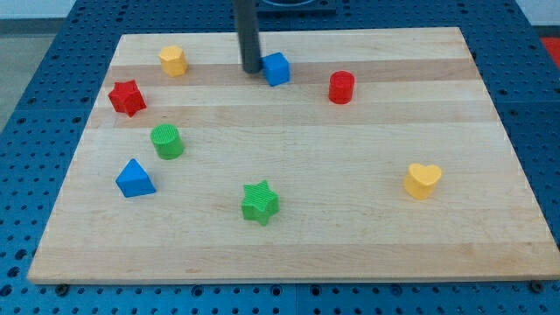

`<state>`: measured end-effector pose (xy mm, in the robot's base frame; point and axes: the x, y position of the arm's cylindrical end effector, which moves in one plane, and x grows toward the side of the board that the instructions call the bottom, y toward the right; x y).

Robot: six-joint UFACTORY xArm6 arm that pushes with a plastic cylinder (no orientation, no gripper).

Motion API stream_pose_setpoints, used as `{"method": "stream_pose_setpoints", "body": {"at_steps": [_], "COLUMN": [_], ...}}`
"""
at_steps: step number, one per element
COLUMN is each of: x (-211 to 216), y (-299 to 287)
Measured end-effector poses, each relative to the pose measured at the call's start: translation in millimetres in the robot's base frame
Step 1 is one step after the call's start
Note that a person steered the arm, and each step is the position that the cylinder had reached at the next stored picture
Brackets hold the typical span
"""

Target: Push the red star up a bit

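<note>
The approach step is judged pending: no claw is fitted, my tip [251, 69] is set beside the blue block [276, 68], and repositioning below the red star [127, 97], at the bench's [350, 175] upper left, is required.

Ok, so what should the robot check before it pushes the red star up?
1. Red star in plain sight, near the view's left edge: ok.
2. My tip below the star, ready to push up: not ok; it sits far to the view's right, beside the blue cube.
3. Tip touching the blue cube: cannot tell.
4. Room on the board above the star: ok.
5. Yellow block out of the star's straight-up path: ok; it lies up and to the right.
</note>
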<state>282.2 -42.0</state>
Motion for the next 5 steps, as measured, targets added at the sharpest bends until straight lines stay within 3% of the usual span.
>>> {"method": "stream_pose_setpoints", "body": {"at_steps": [2,3,4,5], "x": [-10.0,70.3,105.0,105.0], "y": [56.6,73.3,81.3,-0.6]}}
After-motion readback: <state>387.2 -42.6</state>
